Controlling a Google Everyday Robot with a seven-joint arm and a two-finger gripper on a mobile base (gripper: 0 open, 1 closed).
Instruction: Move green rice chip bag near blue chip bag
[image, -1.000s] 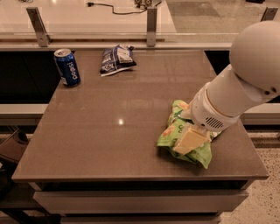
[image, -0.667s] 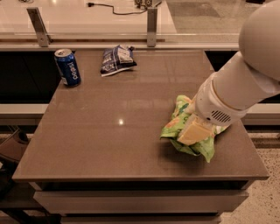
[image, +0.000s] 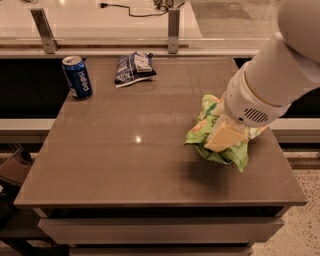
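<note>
The green rice chip bag (image: 201, 131) is crumpled at the right side of the brown table (image: 125, 155), raised slightly with a shadow beneath it. My gripper (image: 223, 136) comes down from the upper right on the white arm and is shut on the bag; one tan finger (image: 226, 140) shows against the bag's middle. The blue chip bag (image: 134, 67) lies flat at the table's back, left of centre, well apart from the green bag.
A blue Pepsi can (image: 77, 76) stands upright at the back left corner, left of the blue chip bag. A ledge with two metal posts (image: 173, 29) runs behind the table. The table's right edge is close to the green bag.
The green bag has risen and shifted slightly up and right with the gripper; the arm has drawn upward. The blue bag and can have not moved.
</note>
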